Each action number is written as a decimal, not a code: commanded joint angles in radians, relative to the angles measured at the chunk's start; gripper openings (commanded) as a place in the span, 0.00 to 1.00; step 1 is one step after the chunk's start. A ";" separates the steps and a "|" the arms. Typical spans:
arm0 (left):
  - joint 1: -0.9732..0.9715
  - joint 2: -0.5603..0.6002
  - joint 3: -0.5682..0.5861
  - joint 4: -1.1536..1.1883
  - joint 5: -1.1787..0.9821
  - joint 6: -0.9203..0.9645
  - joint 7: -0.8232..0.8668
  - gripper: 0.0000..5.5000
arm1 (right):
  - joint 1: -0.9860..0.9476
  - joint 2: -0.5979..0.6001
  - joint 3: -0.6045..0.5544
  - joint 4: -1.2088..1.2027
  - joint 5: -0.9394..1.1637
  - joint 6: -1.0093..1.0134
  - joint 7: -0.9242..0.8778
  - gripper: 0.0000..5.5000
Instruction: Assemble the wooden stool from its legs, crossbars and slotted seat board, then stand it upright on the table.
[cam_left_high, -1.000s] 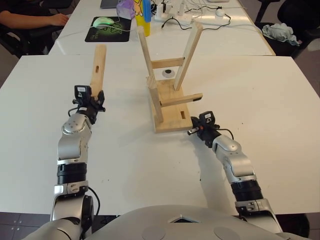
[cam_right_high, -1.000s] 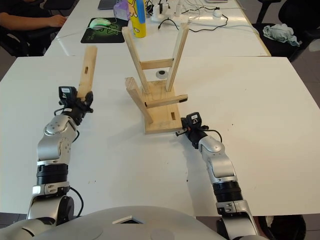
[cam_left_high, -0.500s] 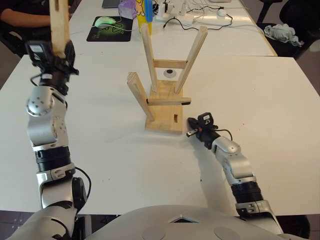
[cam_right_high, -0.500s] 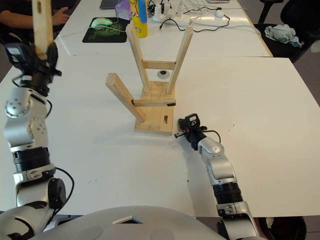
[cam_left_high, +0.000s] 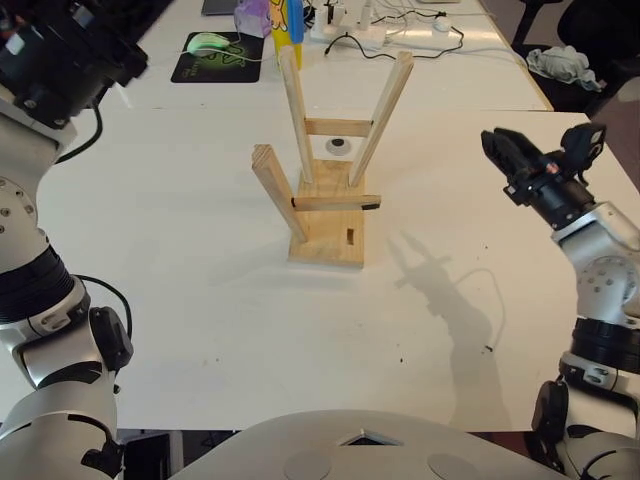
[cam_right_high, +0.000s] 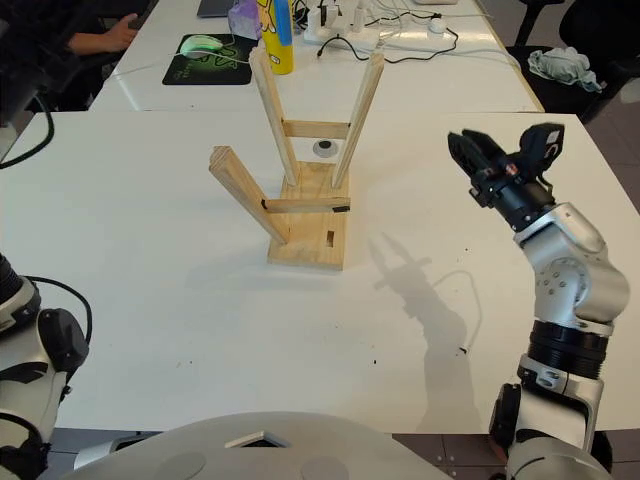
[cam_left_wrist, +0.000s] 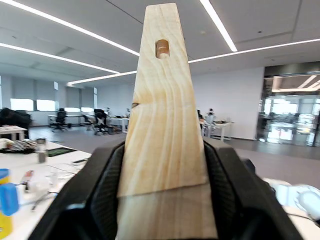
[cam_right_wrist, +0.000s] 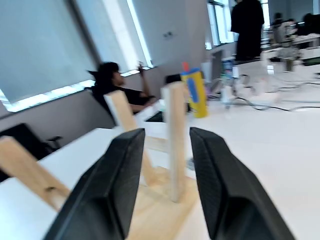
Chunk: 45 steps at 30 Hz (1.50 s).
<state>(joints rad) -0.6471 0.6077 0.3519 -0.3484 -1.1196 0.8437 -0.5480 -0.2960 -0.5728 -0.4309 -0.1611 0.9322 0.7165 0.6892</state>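
Seat board (cam_left_high: 325, 238): flat on the table (cam_left_high: 200, 300), near its middle.
Legs (cam_left_high: 380, 120): three stand in the board; the 9 o'clock one leans outward.
Fourth leg (cam_left_wrist: 162, 115): clamped in the left gripper (cam_left_wrist: 164, 170), pointing at the ceiling.
Right gripper (cam_left_high: 545, 158): partly open, holding nothing, in the air at 3 o'clock of the board.
Bottle (cam_left_high: 290, 22): yellow, at 12 o'clock.
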 joint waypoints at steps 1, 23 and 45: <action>0.072 -0.013 -0.083 -0.073 -0.048 0.054 -0.014 0.37 | -0.005 -0.047 -0.008 -0.103 0.271 0.196 0.059 0.42; 0.179 0.011 -0.260 -0.092 -0.146 0.157 -0.169 0.37 | -0.050 -0.160 -0.004 0.003 0.588 0.385 0.189 0.64; 0.234 0.031 -0.303 -0.100 -0.090 0.155 -0.225 0.37 | -0.075 -0.178 -0.001 0.041 0.611 0.388 0.180 0.91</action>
<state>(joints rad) -0.4170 0.6268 0.0531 -0.4420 -1.2195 0.9975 -0.7628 -0.3497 -0.7233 -0.4341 -0.1163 1.5482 1.0977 0.8639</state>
